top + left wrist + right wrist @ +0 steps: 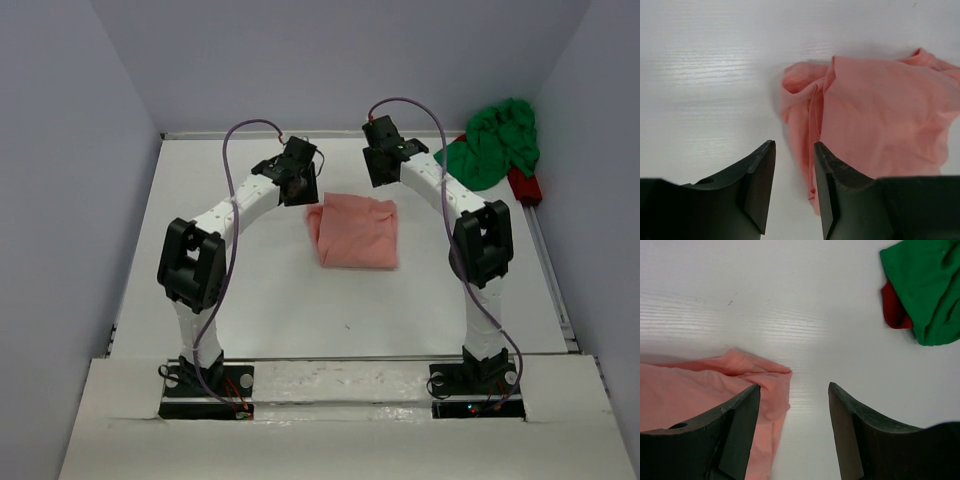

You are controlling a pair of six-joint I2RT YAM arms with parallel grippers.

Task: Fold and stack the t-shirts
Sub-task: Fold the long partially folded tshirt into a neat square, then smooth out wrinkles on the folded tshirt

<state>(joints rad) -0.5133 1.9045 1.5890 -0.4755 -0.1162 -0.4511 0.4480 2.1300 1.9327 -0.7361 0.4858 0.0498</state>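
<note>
Pink shirt (352, 232) lying folded, green shirt (495, 143) sitting crumpled (folding, stacking remaining); left gripper (794, 145), right gripper (795, 386) hovering, jaws apart, empty.

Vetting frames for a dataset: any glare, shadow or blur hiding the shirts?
Top view: even light, sharp, no glare; pink shirt and green shirt both clear. Left wrist view: streaky sheen on the table, pink shirt sharp, soft shadow along its left edge. Right wrist view: same sheen, both shirts sharp.
</note>
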